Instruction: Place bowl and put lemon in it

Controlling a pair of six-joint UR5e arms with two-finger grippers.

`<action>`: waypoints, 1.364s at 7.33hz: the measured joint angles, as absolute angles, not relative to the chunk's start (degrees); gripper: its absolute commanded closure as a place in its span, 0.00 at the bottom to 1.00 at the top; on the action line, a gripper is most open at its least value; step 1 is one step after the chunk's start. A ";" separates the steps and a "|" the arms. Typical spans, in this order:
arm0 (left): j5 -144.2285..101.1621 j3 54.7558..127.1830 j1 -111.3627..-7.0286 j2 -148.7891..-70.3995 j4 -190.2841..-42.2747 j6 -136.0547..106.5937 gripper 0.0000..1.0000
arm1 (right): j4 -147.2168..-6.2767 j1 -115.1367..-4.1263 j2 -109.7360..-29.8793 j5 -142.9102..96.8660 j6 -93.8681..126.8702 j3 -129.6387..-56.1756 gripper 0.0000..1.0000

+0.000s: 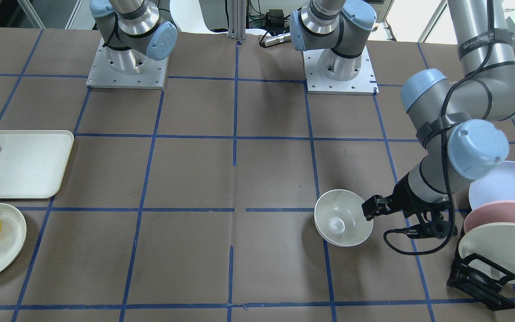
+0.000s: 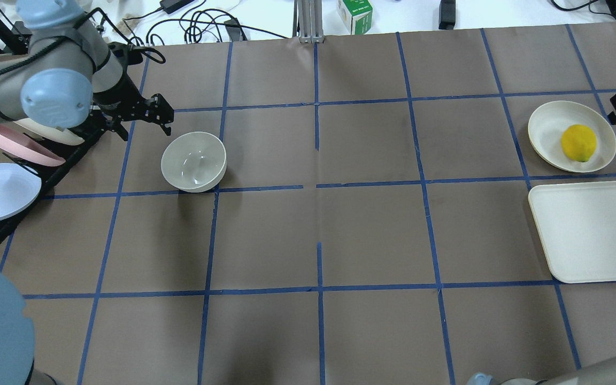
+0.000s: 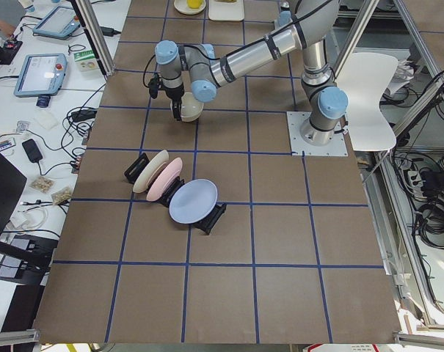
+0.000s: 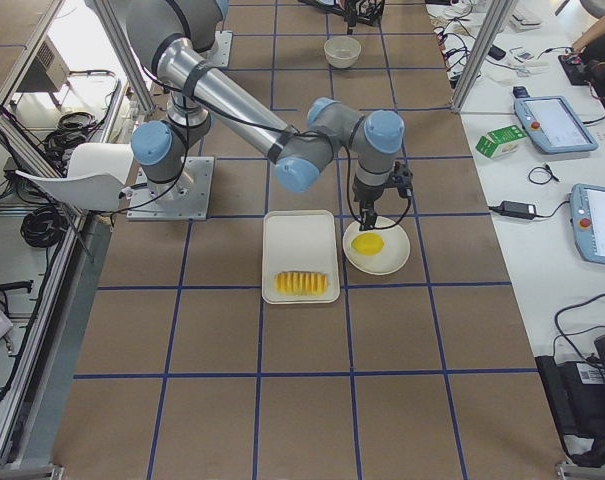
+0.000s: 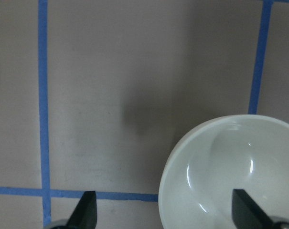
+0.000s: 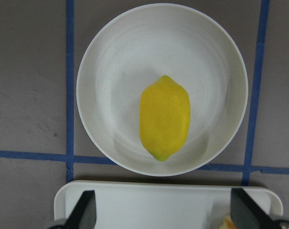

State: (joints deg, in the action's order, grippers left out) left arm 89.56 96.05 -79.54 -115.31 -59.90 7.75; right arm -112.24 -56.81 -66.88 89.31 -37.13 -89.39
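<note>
Left wrist-mounted, left jaws spread wide at bowl (image 5: 230,167) rim — empty, right jaws wide apart above lemon (image 6: 164,117)

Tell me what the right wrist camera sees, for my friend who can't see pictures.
A yellow lemon lies in the middle of a round white plate on a brown table crossed by blue tape lines. Below it is the edge of a white tray, with the two dark tips of the open right pincer at the bottom.

Glossy bowl (image 2: 194,161); dimpled lemon (image 6: 164,117); matt plate (image 6: 115,62).
</note>
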 measured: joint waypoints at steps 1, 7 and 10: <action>89.60 96.95 -79.58 -116.64 -57.68 7.99 0.99 | -116.03 -56.82 -63.05 88.52 -37.16 -89.45 0.00; 86.16 96.14 -80.10 -117.93 -55.65 8.80 1.00 | -119.60 -57.08 -56.66 88.00 -36.99 -89.72 0.89; 82.21 95.46 -83.33 -114.42 -57.59 0.75 1.00 | -111.75 -57.74 -62.64 88.14 -36.43 -89.09 0.89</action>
